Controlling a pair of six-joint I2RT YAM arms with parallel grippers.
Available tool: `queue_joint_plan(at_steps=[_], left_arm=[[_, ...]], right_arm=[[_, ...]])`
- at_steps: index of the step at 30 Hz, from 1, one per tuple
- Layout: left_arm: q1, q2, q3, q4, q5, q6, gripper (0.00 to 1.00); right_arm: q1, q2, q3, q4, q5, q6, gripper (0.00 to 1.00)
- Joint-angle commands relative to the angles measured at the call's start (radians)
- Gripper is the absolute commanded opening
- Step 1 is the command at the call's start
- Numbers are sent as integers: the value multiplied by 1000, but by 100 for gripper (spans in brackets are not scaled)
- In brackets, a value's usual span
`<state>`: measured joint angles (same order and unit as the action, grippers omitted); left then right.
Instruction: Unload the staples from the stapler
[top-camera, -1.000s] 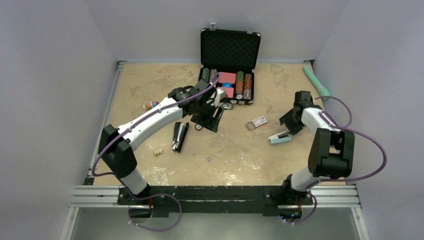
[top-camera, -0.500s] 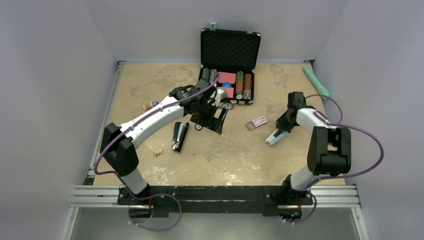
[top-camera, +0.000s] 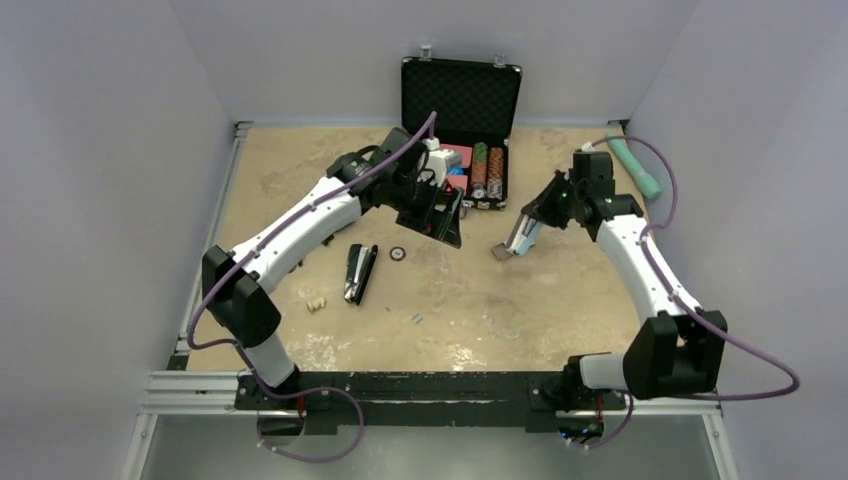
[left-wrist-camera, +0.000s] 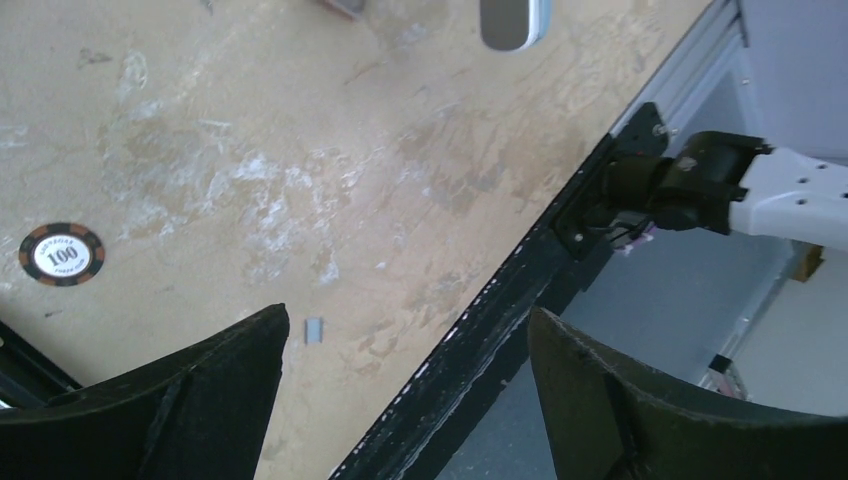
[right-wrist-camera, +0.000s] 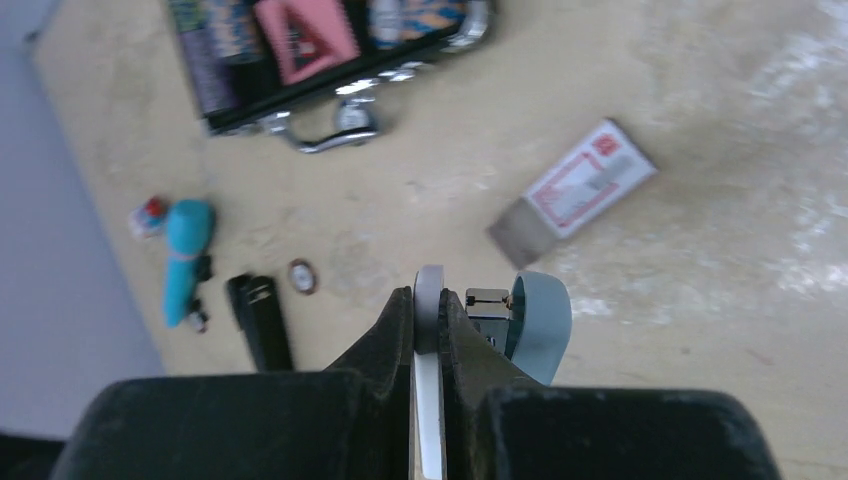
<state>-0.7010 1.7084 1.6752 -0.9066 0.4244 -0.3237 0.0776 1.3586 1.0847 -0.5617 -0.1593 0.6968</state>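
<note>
The black stapler (top-camera: 358, 273) lies on the table left of centre, also in the right wrist view (right-wrist-camera: 260, 320). A tiny grey strip of staples (top-camera: 416, 319) lies apart from it nearer the front, just off my left fingertip in the left wrist view (left-wrist-camera: 314, 330). My left gripper (top-camera: 450, 232) hangs open and empty above the table, right of the stapler (left-wrist-camera: 408, 330). My right gripper (top-camera: 535, 215) is shut on the white arm of a second, white and teal stapler (right-wrist-camera: 535, 320), held in the air with its metal channel showing (top-camera: 520, 238).
An open black case (top-camera: 460, 100) of poker chips stands at the back. A loose chip (top-camera: 397, 253) lies by the black stapler. A small staple box (right-wrist-camera: 575, 192) lies under the held stapler. A teal tube (top-camera: 632, 163) is back right, a cream lump (top-camera: 316, 303) front left.
My right gripper lifted the white and teal stapler off the table and carried it back and left. My left gripper rose and moved toward the case, uncovering the loose chip.
</note>
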Motion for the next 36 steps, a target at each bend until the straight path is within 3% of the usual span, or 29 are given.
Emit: queue_joint_plan(at_steps=[1, 5, 10, 14, 23, 31, 34, 36], left_arm=[[32, -37, 122, 28, 186, -19, 91], [35, 3, 240, -20, 237, -54, 87], [34, -19, 238, 113, 276, -183, 78], [23, -45, 191, 214, 240, -250, 77], [-31, -44, 205, 240, 85, -253, 83], [-53, 1, 280, 208, 24, -227, 66], [-58, 10, 296, 210, 21, -233, 68], [-64, 22, 309, 207, 21, -237, 75]], right_arm=[[58, -86, 130, 22, -164, 5, 0], [107, -132, 229, 46, -188, 35, 0], [162, -143, 333, 29, -177, 49, 0], [182, -164, 355, 41, -183, 89, 0], [229, -156, 417, -30, -181, 148, 0], [245, -159, 446, -76, -185, 203, 0], [247, -163, 451, -89, -178, 210, 0], [249, -169, 443, -90, -172, 218, 0]])
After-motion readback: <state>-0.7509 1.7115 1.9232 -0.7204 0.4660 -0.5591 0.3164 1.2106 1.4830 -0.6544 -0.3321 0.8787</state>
